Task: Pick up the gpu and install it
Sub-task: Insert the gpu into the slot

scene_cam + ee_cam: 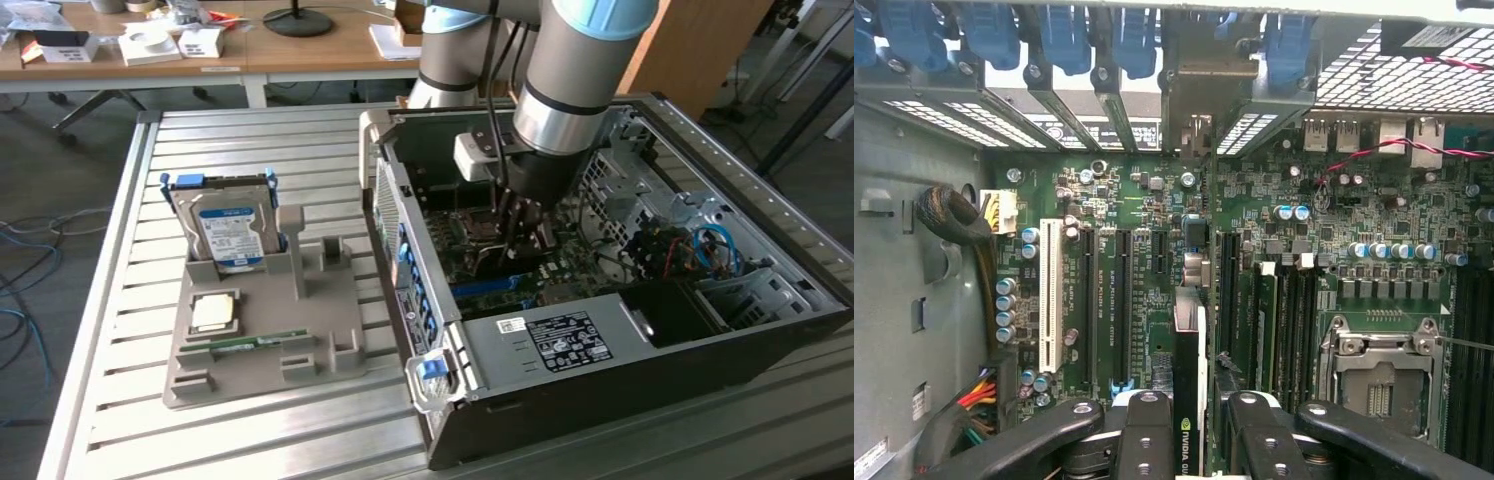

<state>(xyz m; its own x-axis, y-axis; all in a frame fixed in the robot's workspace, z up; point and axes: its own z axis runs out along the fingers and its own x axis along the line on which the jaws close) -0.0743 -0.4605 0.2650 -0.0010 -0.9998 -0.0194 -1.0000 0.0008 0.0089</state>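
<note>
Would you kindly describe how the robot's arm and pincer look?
The arm is a grey cylinder with a light-blue cap, a white box at its wrist and a dark cable alongside. The pincer is black, with bolted, jointed links.

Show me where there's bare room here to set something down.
Bare slatted table lies on the exterior view's left of the grey parts holder, and in front of it. The strip between holder and computer case is narrow. Inside the case it is crowded: the hand grips the gpu above the motherboard.
</note>
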